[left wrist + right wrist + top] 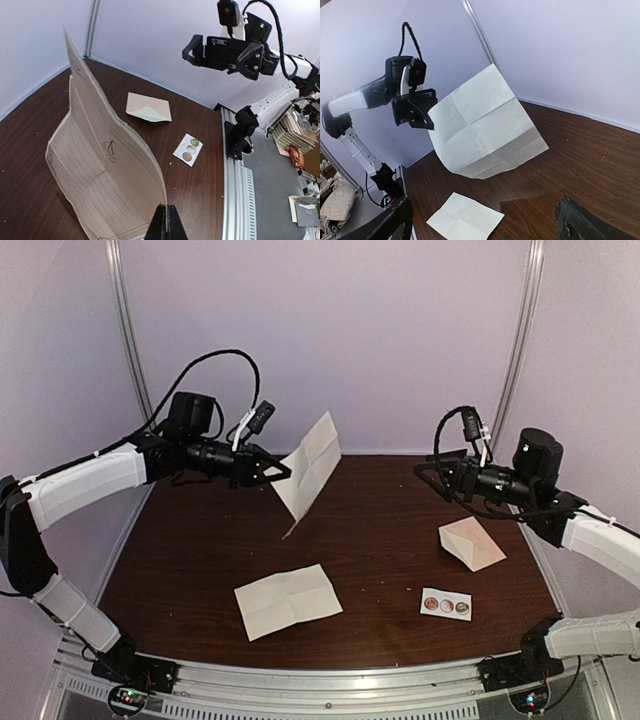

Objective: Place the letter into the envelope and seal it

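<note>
My left gripper (283, 475) is shut on the edge of a creased whitish letter sheet (312, 472) and holds it upright in the air over the back middle of the table. In the left wrist view the closed jaws (168, 220) pinch the sheet's lower edge, and its lined, bowed face (100, 170) shows. The right wrist view shows the sheet's blank back (485, 130). The small tan-cream envelope (472, 543) lies on the table at the right and also shows in the left wrist view (148, 107). My right gripper (422, 476) is open and empty, hovering above and left of the envelope.
A second creased whitish sheet (288, 600) lies flat near the front middle, also in the right wrist view (465, 219). A small white strip with three round stickers (446, 605) lies front right, near the envelope. Purple walls enclose the dark wood table (380, 540).
</note>
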Robot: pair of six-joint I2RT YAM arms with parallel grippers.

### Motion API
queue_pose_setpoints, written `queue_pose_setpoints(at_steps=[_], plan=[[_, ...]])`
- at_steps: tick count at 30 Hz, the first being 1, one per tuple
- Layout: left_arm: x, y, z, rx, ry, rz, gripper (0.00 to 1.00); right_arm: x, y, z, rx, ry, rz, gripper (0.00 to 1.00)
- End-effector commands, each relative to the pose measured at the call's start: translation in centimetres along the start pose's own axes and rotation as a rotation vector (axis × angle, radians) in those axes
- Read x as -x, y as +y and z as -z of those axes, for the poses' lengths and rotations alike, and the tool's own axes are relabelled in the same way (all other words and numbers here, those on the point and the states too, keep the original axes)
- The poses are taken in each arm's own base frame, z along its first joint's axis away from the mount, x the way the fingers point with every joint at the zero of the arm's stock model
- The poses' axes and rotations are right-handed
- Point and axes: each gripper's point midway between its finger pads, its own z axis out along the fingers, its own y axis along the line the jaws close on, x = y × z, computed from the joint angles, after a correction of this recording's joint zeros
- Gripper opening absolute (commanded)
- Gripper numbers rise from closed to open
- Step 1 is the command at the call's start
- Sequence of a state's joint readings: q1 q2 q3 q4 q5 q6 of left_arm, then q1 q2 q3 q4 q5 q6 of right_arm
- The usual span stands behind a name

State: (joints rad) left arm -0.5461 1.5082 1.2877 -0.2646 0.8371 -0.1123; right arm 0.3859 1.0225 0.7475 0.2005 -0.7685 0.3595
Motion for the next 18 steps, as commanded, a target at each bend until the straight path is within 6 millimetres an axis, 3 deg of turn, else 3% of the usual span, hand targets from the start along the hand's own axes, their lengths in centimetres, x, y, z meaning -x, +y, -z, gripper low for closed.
queue_pose_setpoints(at_steps=[1,4,7,13,18], plan=[[-2.8,-4.1,-0.6,-0.231,0.048,-0.047,0.00,1.0,3.8,-1.2,0.180,0.050,0.072,1.00],[-3.9,-5.4,-1.4,-0.245,0.093,-0.082,0.00,1.4,4.8,-2.4,0.255,0.098,0.086,1.00],[-3.9,-7.3,-1.6,-0.319,0.095,-0.094,0.00,1.7,5.1,-3.7,0.287,0.136,0.123,1.00],[-3.7,-9.8,-1.2,-0.399,0.084,-0.118,0.00,-0.2,4.1,-5.9,0.304,0.241,0.115,1.00],[-3.0,-10.8,-0.4,-0.431,0.062,-0.143,0.00,-1.3,5.8,-6.9,0.387,0.300,0.112,1.00]])
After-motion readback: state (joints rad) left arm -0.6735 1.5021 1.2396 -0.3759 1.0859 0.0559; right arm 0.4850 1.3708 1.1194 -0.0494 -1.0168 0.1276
